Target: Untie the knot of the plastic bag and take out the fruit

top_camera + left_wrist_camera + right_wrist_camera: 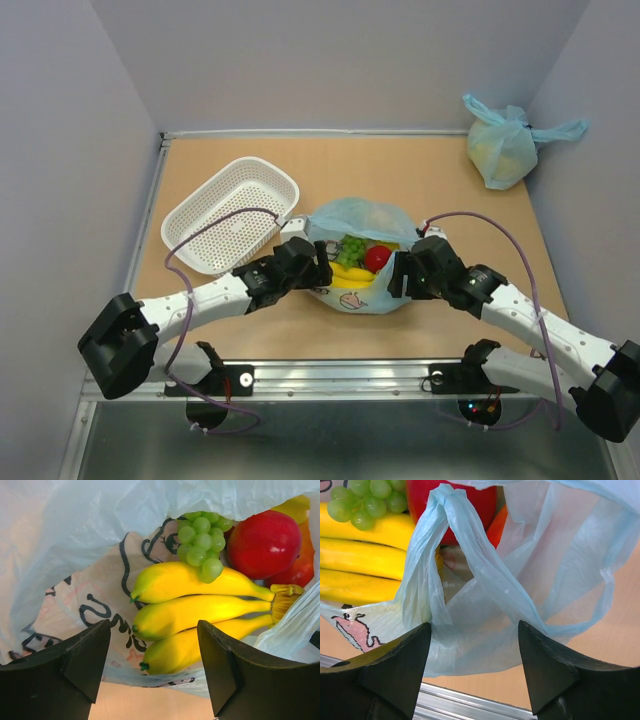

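Note:
The printed light blue plastic bag (358,214) lies at the table's middle with its mouth open. No knot shows; a loose handle strip (470,555) loops in the right wrist view. Inside lie a yellow banana bunch (352,277), green grapes (351,248) and a red apple (377,259). My left gripper (322,268) is open at the bag's left edge, its jaws either side of the banana tips (165,650). Grapes (202,542), apple (264,542) and an orange-red piece (302,567) lie behind. My right gripper (393,275) is open at the bag's right edge, facing bag plastic (485,630).
A white perforated basket (232,215) stands to the left of the bag. A plain light blue tied bag (505,145) sits in the far right corner. A metal rail (340,375) runs along the near edge. Walls close in the table at the left, back and right.

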